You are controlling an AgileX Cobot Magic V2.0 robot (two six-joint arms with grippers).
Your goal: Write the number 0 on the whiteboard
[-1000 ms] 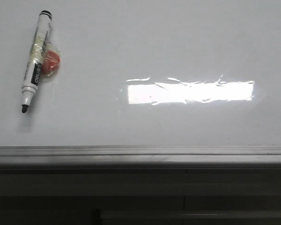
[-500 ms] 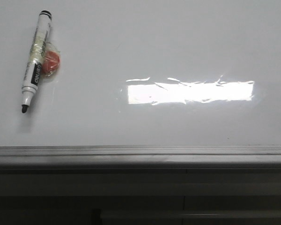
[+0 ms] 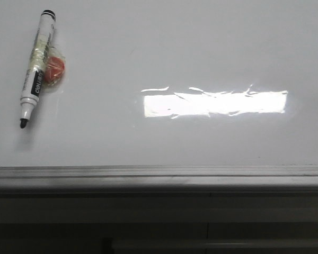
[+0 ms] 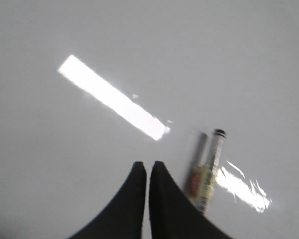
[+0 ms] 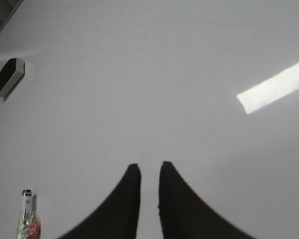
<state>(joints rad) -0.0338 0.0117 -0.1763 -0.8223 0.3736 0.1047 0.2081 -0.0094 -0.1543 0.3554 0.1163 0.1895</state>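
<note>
White and glossy, the whiteboard fills the front view, with its grey metal edge strip running along the near side and a bright rectangular glare right of centre. No black loop shows anywhere on it, so the number 0 is not yet drawn and the whole task is left to do.

At the far left lies an uncapped marker, tip toward the near side, with a small red-orange lump taped against its right flank. Nothing holds it.

The left gripper hovers over the board in its wrist view, jaws nearly together and empty, the marker just beside them. The right gripper also hangs over bare board, its jaws a narrow gap apart and empty, the marker well apart from them. A small black and white object sits on the board far from that gripper.

Compared with half a second ago, the marker and its lump sit slightly further left and further away in the front view.
</note>
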